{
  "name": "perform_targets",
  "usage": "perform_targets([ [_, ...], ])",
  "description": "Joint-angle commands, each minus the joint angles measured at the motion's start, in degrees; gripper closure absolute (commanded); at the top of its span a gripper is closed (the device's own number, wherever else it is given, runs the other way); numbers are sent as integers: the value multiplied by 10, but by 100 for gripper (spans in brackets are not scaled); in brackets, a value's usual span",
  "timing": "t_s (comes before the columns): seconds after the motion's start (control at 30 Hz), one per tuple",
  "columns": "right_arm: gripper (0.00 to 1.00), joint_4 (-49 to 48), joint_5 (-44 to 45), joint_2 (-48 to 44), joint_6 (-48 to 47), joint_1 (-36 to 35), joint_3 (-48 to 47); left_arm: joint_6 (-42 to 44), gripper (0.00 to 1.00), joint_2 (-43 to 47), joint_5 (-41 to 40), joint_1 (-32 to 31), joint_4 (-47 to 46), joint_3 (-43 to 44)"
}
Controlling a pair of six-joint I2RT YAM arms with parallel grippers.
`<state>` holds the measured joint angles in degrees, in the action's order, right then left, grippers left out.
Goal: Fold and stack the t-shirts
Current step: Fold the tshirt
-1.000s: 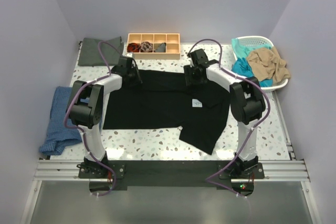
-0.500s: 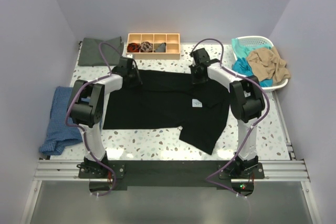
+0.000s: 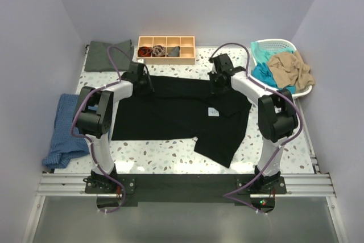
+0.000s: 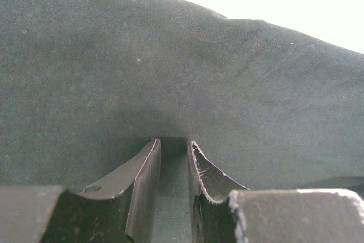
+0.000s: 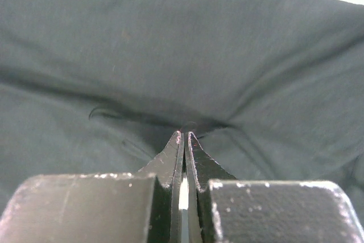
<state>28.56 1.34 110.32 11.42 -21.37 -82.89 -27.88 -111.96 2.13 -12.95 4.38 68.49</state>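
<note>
Black t-shirt [image 3: 176,112] lies spread flat mid-table [image 3: 165,155]. Its small white tag [image 3: 212,111] faces up, right of centre. One sleeve trails toward the near right.

Left gripper [image 3: 142,83]: at the shirt's far left edge. In the wrist view the left gripper [image 4: 172,145] has its fingers drawn in to a narrow gap. Dark cloth shows through that gap and lies unpinched beyond the tips, so this reads as resting on the black t-shirt [image 4: 182,72], holding nothing.

Right gripper [image 3: 218,86]: at the shirt's far edge, right of centre. In the wrist view the right gripper [image 5: 183,135] has its tips pressed together with no gap between them. Creases in the black t-shirt [image 5: 170,55] run in to the tips, so it has cloth pinched.

Other shirts:
- Dark grey-green t-shirt [image 3: 105,55] lies folded at the far left corner.
- Teal t-shirt [image 3: 263,72] and tan t-shirt [image 3: 291,66] are heaped in the white basket [image 3: 304,92] at far right, with the tan one on top.

Also present:
- Blue cloth [image 3: 65,129] sits at the left table edge, partly hanging over.
- Compartment tray [image 3: 166,37] stands at far centre, holding small dark-red and grey bundles.
</note>
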Motion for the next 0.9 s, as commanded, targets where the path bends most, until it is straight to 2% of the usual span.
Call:
perform_targets([
  [0.0, 100, 16, -42, -46, 18, -3, 25, 1, 70, 0, 2, -2, -10, 9],
  [0.23, 100, 31, -72, -75, 36, -36, 67, 0, 70, 0, 0, -2, -9, 10],
  [0.5, 100, 56, -122, -62, 72, -99, 63, -2, 70, -5, 0, -2, -6, 12],
  [0.53, 92, 60, -133, -63, 74, -105, 64, -2, 70, -5, 1, -2, -4, 13],
  [0.6, 100, 57, -143, -83, 82, -117, 77, -2, 70, -8, 1, -2, -3, 16],
  [0.63, 100, 51, -155, -91, 84, -120, 94, -1, 70, -10, 1, -2, -2, 16],
  [0.67, 75, 49, -158, -99, 89, -121, 99, -1, 70, -11, 1, -2, -2, 17],
  [0.7, 66, 66, -153, -110, 89, -122, 99, -1, 70, -13, 2, -3, 0, 18],
  [0.73, 59, 73, -138, -117, 87, -123, 97, -1, 70, -15, 3, -2, 1, 18],
  [0.87, 52, 99, -45, -162, 74, -122, 97, -1, 70, -19, 6, -2, 5, 22],
])
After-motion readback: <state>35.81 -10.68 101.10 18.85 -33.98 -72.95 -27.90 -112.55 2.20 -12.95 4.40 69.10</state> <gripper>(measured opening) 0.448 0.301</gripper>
